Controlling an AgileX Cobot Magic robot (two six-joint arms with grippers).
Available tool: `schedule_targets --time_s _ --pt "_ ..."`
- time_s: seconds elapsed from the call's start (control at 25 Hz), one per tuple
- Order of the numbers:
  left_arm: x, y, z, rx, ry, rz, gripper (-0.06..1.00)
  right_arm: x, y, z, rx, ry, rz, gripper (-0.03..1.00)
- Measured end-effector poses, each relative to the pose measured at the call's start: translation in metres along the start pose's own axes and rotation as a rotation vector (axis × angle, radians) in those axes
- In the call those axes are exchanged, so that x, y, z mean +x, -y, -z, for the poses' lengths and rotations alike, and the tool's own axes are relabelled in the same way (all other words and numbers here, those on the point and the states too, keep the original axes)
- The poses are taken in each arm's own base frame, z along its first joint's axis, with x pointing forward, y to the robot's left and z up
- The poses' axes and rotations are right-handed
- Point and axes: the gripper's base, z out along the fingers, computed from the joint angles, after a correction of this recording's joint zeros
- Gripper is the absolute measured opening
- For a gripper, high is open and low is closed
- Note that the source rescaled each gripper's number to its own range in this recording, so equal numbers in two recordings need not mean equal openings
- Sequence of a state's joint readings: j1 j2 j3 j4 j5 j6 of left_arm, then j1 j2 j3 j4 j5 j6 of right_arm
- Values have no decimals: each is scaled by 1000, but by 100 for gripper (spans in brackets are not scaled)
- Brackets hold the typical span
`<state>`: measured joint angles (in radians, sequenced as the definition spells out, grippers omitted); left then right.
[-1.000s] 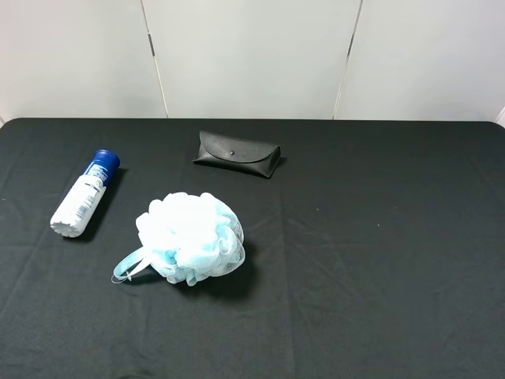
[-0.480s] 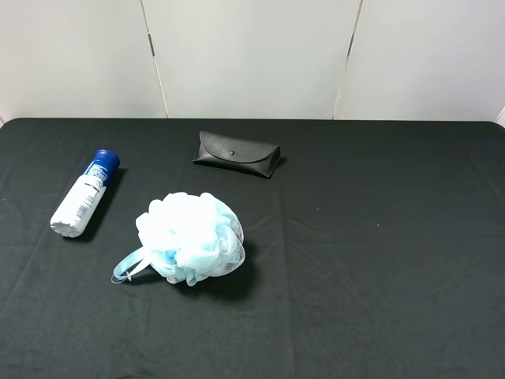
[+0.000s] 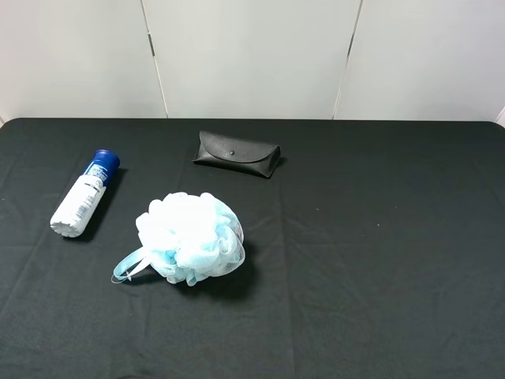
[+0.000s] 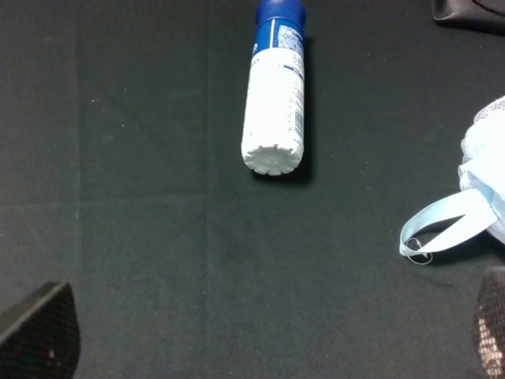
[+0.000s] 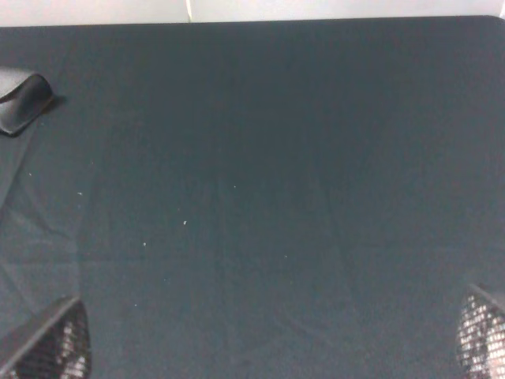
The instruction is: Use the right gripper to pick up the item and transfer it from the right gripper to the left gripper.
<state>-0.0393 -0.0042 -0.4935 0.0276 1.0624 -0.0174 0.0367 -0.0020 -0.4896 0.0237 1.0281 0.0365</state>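
At nine o'clock on the desk I log the item, lying flat, cap toward twelve. Both end effectors, left and right, stand apart, empty. Risk: my right arm's long cross-reach could brush the sponge or roll the can. Arms unseen overhead; fingertips cropped; glasses case partly cut off.

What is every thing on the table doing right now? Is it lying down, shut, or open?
spray can: lying on its side, blue cap on, nothing holding it.
bath sponge: resting on the table, loop flat on the cloth.
glasses case: lying flat, flap shut.
left gripper: open, empty, above the cloth near the can.
right gripper: open, empty, over bare cloth.
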Motion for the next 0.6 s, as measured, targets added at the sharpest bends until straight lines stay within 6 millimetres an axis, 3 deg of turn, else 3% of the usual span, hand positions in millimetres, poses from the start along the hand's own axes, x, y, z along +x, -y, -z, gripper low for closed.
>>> schedule_targets --time_s 0.6 --pt "0 0 0 3 0 -3 100 0 0 0 0 0 0 100"
